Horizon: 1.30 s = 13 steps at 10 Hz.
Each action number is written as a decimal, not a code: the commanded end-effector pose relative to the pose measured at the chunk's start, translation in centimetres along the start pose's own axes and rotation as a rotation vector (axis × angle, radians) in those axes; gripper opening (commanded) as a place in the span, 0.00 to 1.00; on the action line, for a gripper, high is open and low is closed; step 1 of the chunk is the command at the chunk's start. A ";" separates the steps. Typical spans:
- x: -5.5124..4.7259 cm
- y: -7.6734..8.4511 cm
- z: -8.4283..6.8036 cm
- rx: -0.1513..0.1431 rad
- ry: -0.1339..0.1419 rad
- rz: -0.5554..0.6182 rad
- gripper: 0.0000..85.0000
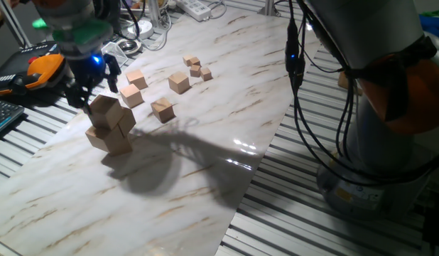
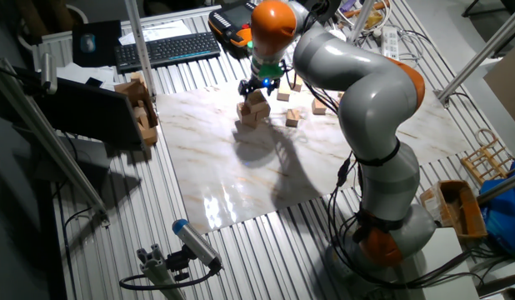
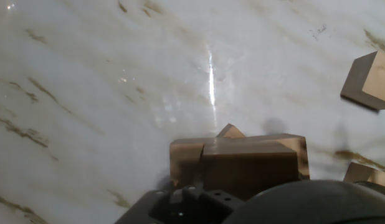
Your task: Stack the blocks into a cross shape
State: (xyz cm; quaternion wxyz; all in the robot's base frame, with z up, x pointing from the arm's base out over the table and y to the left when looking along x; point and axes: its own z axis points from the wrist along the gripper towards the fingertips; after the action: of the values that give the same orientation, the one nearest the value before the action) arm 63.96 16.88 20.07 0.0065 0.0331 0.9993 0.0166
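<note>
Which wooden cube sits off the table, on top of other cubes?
The top cube under the hand, resting on the stacked blocks; the rest, but for the two right below it, lie on the table.

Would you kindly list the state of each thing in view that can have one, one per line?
gripper: right at the top block; whether it grips cannot be told.
top block: level, resting on the lower blocks.
lower blocks: two side by side on top of one bottom block.
medium cubes: loose, lying apart on the board.
tiny cubes: clustered at the far side.
marble board: flat, glossy.
</note>
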 end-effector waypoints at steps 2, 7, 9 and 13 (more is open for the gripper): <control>0.1 -0.7 -2.3 -0.021 0.018 0.016 0.60; 0.8 -2.6 -3.6 -0.035 0.018 0.032 0.00; 1.3 -3.9 -3.8 0.007 0.004 -0.013 0.00; 3.4 -8.0 -2.7 0.010 -0.040 -0.131 0.00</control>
State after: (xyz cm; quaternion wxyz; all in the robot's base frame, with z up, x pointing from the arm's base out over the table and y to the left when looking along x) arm 59.84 8.96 22.41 0.0274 -0.0338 0.9990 0.0096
